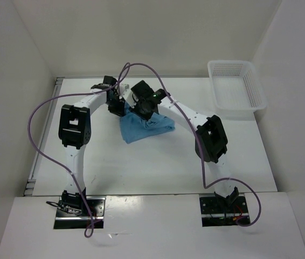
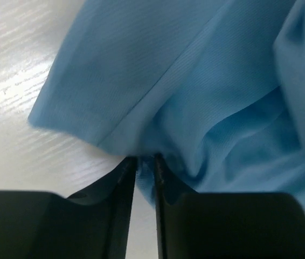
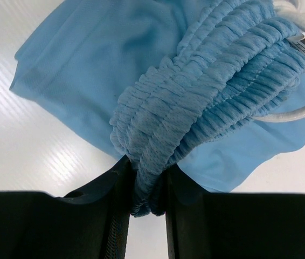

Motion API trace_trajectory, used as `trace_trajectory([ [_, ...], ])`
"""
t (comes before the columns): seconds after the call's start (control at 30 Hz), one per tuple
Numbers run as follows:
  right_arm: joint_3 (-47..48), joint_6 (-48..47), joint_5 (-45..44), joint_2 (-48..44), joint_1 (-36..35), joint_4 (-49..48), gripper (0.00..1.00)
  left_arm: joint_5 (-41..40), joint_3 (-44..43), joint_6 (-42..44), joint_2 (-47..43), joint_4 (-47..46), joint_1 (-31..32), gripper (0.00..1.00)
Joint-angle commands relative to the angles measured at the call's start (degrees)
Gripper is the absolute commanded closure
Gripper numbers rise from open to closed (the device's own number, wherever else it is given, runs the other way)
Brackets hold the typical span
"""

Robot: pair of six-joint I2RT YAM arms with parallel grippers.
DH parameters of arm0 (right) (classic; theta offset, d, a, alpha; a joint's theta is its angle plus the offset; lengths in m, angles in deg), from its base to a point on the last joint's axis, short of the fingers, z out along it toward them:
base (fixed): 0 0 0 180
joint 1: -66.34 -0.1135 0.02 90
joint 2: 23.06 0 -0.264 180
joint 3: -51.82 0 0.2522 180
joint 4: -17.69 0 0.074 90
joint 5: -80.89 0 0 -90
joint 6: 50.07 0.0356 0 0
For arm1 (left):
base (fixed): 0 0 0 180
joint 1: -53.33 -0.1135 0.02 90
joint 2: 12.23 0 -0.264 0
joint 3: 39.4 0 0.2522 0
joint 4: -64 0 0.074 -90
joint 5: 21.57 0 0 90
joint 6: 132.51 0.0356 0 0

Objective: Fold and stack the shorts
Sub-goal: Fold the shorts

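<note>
The light blue shorts (image 1: 141, 129) lie bunched on the white table at centre back. My left gripper (image 1: 117, 109) is shut on a thin fold of the shorts' hem; in the left wrist view the fabric (image 2: 195, 81) runs in between my fingers (image 2: 124, 178). My right gripper (image 1: 147, 110) is shut on the gathered elastic waistband (image 3: 195, 108), which is pinched between its fingers (image 3: 121, 183). The white drawstring (image 3: 303, 108) loops at the right of the right wrist view.
A white mesh basket (image 1: 236, 89) stands at the back right of the table. White walls close in the table at the left, back and right. The purple cables (image 1: 39, 140) arc over both arms.
</note>
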Motion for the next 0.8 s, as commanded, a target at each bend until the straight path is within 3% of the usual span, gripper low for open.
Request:
trace_trajectory([
  [0.0,4.3,0.4,1.9,0.4,-1.0,-1.1,0.97,1.4,-1.1,0.3,3.5,1.4,0.5,0.74],
  [0.07,5.1,0.4,2.4,0.9,-1.5,-1.1,0.92,1.4,-1.6,0.3,4.0,1.4,0.5,0.77],
  [0.1,6.0,0.4,2.4,1.4,-1.5,-1.1,0.86,1.4,-1.6,0.3,4.0,1.4,0.5,0.79],
  [0.13,6.5,0.4,4.9,2.0,-2.1,-1.1,0.73,1.4,-1.6,0.3,4.0,1.4,0.5,0.79],
  [0.2,9.0,1.1,8.3,2.7,-2.1,0.2,0.69,0.8,-1.6,0.3,4.5,1.4,0.5,0.81],
  [0.3,11.6,1.1,13.7,3.9,-2.1,0.9,0.53,-2.0,-1.6,0.3,4.5,1.4,0.5,0.81],
  [0.4,14.6,0.5,17.6,5.2,-2.6,2.3,0.41,-8.4,-1.6,0.3,3.2,0.8,0.5,0.69],
  [0.43,15.9,0.5,19.1,5.2,-2.6,2.9,0.39,-10.5,-1.6,0.3,2.2,0.8,0.5,0.56],
  [0.47,16.5,0.5,19.8,5.8,-2.6,3.4,0.38,-12.6,-1.6,0.3,1.6,0.2,0.5,0.50],
  [0.6,17.6,0.5,22.0,5.8,-2.6,4.0,0.36,-21.0,0.3,0.3,-2.4,-0.3,-3.0,0.36],
  [0.77,15.4,2.4,15.1,2.5,-2.0,1.7,0.36,-25.2,0.9,0.3,-6.8,-0.8,-7.2,0.23],
])
